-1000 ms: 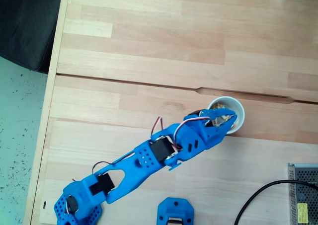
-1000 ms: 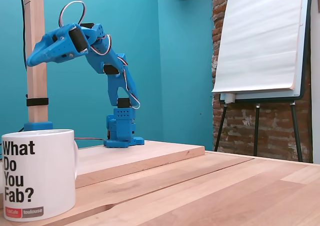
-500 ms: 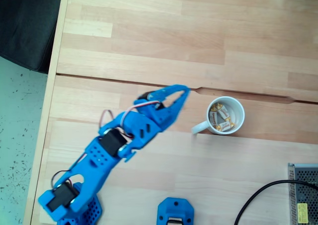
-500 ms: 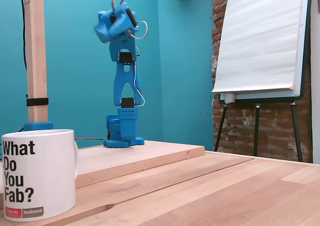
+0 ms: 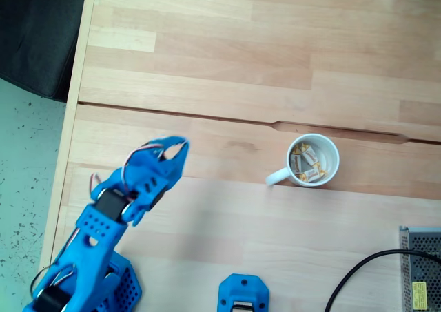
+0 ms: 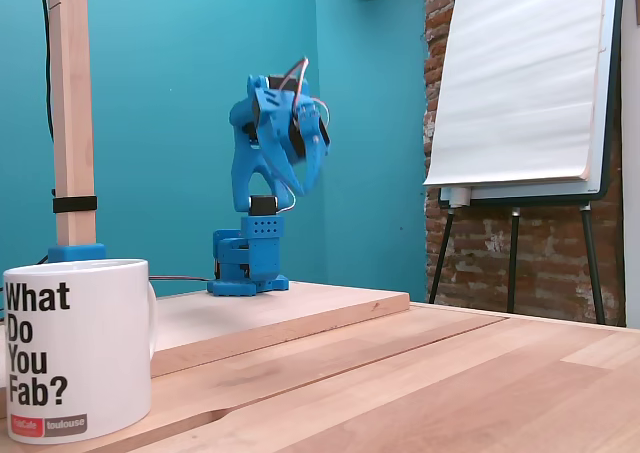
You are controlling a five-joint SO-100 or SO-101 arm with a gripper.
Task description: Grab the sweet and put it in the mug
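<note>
The white mug (image 5: pixel 331 151) stands right of centre on the wooden table, its handle pointing lower left. Several wrapped sweets (image 5: pixel 297 162) with white wrappers and gold ends lie inside it. My blue gripper (image 5: pixel 178 144) is far to the left of the mug, raised and folded back toward the arm's base. Its jaws look shut with nothing between them. In the low fixed view the mug (image 6: pixel 75 348) is close at the left, printed "What Do You Fab?", and the gripper (image 6: pixel 306 176) hangs tip down above the base.
A grey power supply (image 5: pixel 421 269) and a black cable (image 5: pixel 365 265) lie at the lower right. A blue printed part (image 5: pixel 242 295) sits at the bottom edge. A seam (image 5: pixel 207 117) runs across the table. A wooden post (image 6: pixel 70 113) stands by the base.
The arm has swung from over the mug to the left and folded back toward its base. The sweets stay in the mug.
</note>
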